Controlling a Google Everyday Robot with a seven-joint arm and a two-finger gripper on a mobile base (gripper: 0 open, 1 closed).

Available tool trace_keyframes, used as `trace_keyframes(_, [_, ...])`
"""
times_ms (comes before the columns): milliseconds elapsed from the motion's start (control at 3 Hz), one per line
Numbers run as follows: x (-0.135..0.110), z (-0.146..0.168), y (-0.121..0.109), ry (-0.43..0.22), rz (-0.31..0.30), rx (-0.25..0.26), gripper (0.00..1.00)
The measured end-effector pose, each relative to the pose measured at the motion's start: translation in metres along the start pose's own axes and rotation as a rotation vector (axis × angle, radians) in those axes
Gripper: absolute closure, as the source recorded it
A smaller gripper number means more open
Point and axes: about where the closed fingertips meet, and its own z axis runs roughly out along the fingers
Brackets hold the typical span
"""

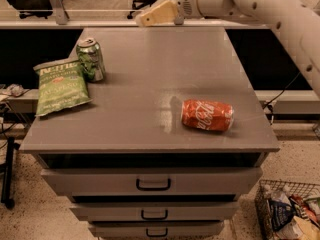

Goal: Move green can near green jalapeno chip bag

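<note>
A small green and silver aluminium drink can [91, 59] stands upright in the upper left part of the frame, on the far left area of a grey flat-topped drawer cabinet [145, 74]. Just beside it, on its left and a little nearer the front, lies a flat light-green crinkly chip bag [60, 86] with white lettering on a darker top band. The bag's upper right corner comes right up to the can's base, though whether the two touch cannot be told. The bag rests along the cabinet's left edge.

The cream-coloured gripper [145, 18] hangs at the top centre of the frame, above the far edge of the cabinet top, well apart from the can and holding nothing. Whether its fingers are apart or together cannot be told. The white rounded robot arm [260, 4] runs from it to the upper right corner.

A red Coca-Cola can [207, 115] lies on its side right of centre, near the front edge. Below the top are grey drawers with dark handles [153, 184]. A wire basket [287, 209] with packets sits on the floor at the lower right.
</note>
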Motion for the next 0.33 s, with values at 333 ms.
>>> trace_keyframes(333, [-0.0001, -0.0068, -0.0127, -0.012, 0.004, 0.042, 0.0])
